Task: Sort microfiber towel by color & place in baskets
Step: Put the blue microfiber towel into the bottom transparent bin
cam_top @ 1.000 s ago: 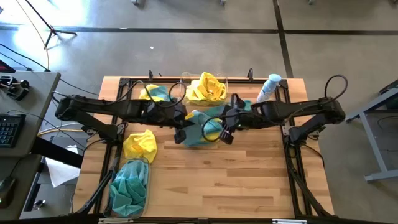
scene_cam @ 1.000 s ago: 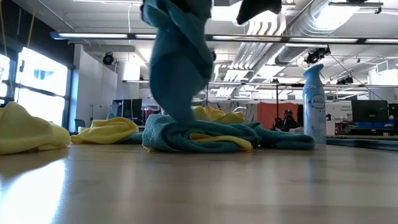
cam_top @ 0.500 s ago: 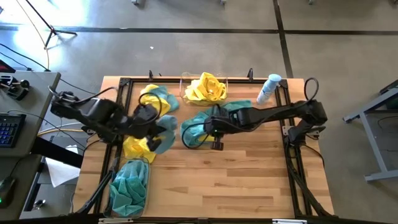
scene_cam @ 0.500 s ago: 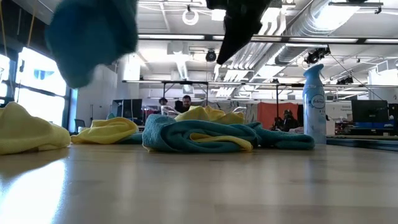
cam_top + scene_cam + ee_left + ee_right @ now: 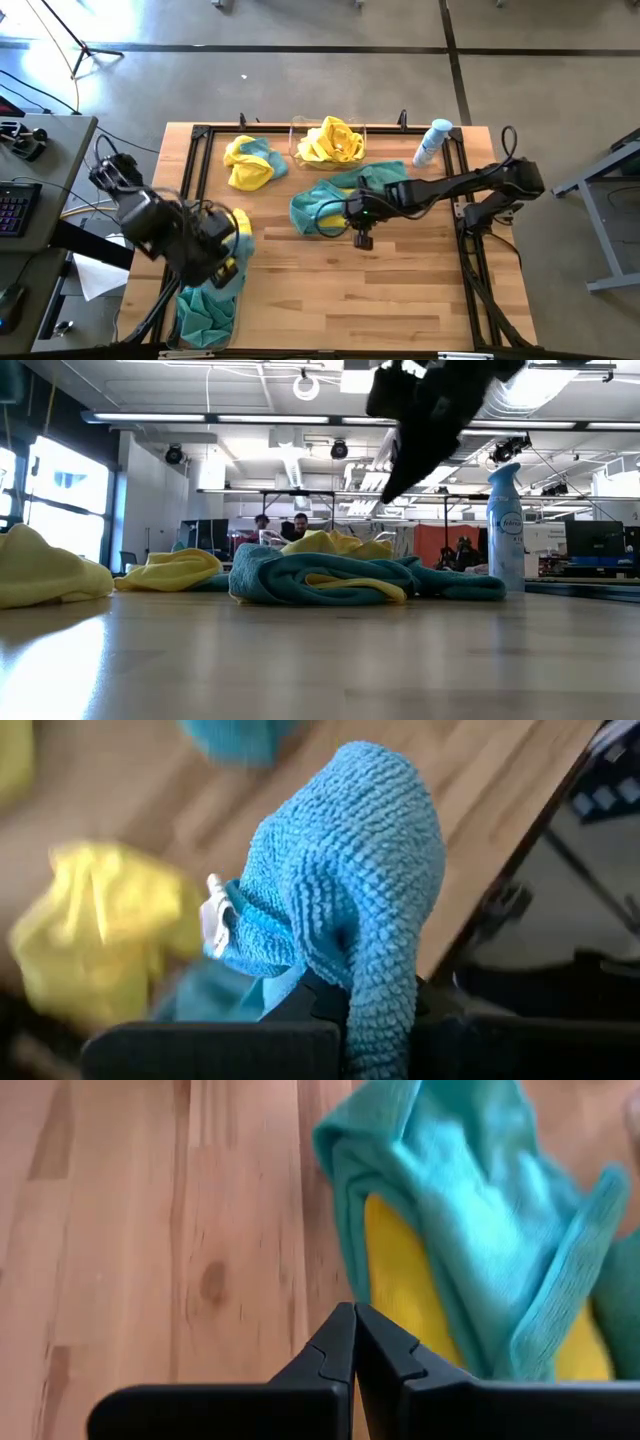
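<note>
The teal towel (image 5: pixel 350 890) in the left gripper (image 5: pixel 340 1010) is a knobbly, looped microfiber cloth. It is bunched into a rounded hump, its long axis running up from the fingers and a fold draping down over them. The fingers are closed tight on its lower end. From above, this gripper (image 5: pixel 222 262) sits over the near left part of the wooden table (image 5: pixel 400 290), above the near basket (image 5: pixel 208 308), a clear plastic bin with rounded corners that holds crumpled teal cloth. A loose yellow towel (image 5: pixel 240 228) shows just beside the gripper.

The right gripper (image 5: pixel 354 1342) is pinched fully together with nothing between its 2 dark fingers. It hangs over bare planks just beside the middle heap (image 5: pixel 330 205). That heap is a teal cloth folded around a yellow one (image 5: pixel 400 1280), and it stretches from left to right across the table. In the low view it lies as a flat, soft mound (image 5: pixel 330 575), with the right gripper (image 5: pixel 405 465) above it and apart from it.

The far basket (image 5: pixel 328 142) holds a crumpled yellow cloth. To its left lie a yellow and a teal towel (image 5: pixel 252 162), bunched together. A white-and-blue spray bottle (image 5: pixel 432 140) stands near the far right corner.
</note>
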Available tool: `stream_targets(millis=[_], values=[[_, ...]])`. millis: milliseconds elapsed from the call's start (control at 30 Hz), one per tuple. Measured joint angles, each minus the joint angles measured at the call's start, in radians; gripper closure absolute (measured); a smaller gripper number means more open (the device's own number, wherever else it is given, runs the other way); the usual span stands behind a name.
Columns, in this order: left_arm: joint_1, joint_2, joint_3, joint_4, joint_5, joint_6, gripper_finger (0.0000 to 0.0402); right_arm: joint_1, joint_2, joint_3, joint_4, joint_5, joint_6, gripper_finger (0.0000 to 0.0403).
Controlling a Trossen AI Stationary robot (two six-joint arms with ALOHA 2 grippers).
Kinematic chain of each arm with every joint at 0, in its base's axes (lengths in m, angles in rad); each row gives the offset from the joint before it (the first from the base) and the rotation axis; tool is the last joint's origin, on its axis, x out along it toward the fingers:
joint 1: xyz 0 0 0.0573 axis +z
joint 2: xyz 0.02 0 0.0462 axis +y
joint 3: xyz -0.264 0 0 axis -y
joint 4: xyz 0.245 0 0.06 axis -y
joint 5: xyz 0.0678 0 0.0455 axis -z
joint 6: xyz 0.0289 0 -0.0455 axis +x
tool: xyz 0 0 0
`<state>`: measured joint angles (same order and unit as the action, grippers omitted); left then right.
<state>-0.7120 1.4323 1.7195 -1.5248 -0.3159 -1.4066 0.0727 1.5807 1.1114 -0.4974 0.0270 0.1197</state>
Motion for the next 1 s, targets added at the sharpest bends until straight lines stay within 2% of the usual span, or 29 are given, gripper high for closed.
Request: stream_targets(millis=[67,267,433,567,667,800,1000], values=[[-0.03,0.036,0.0,-0.033,0.038,-0.072,0.0401,0.0,-0.037,-0.063,0.04,-0.012,0.031,0.0402],[-0.119,0.128,-0.059,-0.046,0.057,-0.2,0.0401,0.0,-0.122,-0.168,0.145,-0.021,0.082,0.0402],[-0.195,0.156,-0.181,-0.045,0.166,-0.459,0.0401,0.0,-0.148,-0.185,0.175,-0.036,0.076,0.0403],[-0.259,0.156,-0.28,0.018,0.179,-0.702,0.0401,0.0,-0.147,-0.185,0.174,-0.064,0.058,0.0403],[-0.271,0.156,-0.353,0.141,0.207,-0.736,0.0401,0.0,-0.147,-0.185,0.174,-0.066,0.056,0.0403],[-0.259,0.188,-0.451,0.257,0.191,-0.738,0.0398,0.0,-0.147,-0.185,0.174,-0.066,0.056,0.0403],[-0.279,0.253,-0.519,0.27,0.3,-0.764,0.0388,0.0,-0.147,-0.185,0.174,-0.07,0.06,0.0403]])
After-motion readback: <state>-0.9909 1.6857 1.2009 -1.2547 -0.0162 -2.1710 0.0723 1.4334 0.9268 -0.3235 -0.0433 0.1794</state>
